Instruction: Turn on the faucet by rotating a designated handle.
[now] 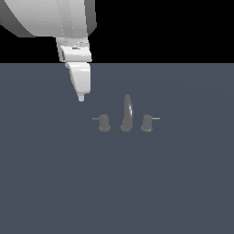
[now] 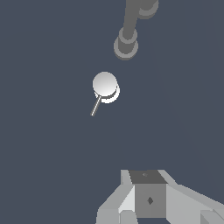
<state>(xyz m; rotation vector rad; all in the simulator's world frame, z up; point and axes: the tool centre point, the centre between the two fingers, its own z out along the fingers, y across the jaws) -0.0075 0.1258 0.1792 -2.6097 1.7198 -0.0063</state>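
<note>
- At the far left of the exterior view, the white arm [image 1: 50, 18] is seen reaching down from the top edge, with its hand [image 1: 81, 97] hung above the bench [image 1: 45, 183] and touching nothing.
- Only a single pale tip of the hand is shown in the exterior view, and just the grey base of it in the wrist view [image 2: 148, 199]; whether the fingers are spread or pressed together cannot be told.
- Just right of the hand and lower in the exterior view, the handle [image 1: 104, 123] is found standing on the bench: a short grey knob on a round base, its thin rod pointed to the exterior view's left.
- In the wrist view the handle [image 2: 105, 86] is caught from above as a bright round cap with its rod slanting away, well apart from the hand.
- Next to the right, the spout [image 1: 127, 113] of the faucet is seen, tall, narrow and arched, with a glossy streak; its base is also picked up in the wrist view [image 2: 127, 43].
- Furthest right, the twin knob [image 1: 146, 123] is shown with its rod pointed to the exterior view's right.
</note>
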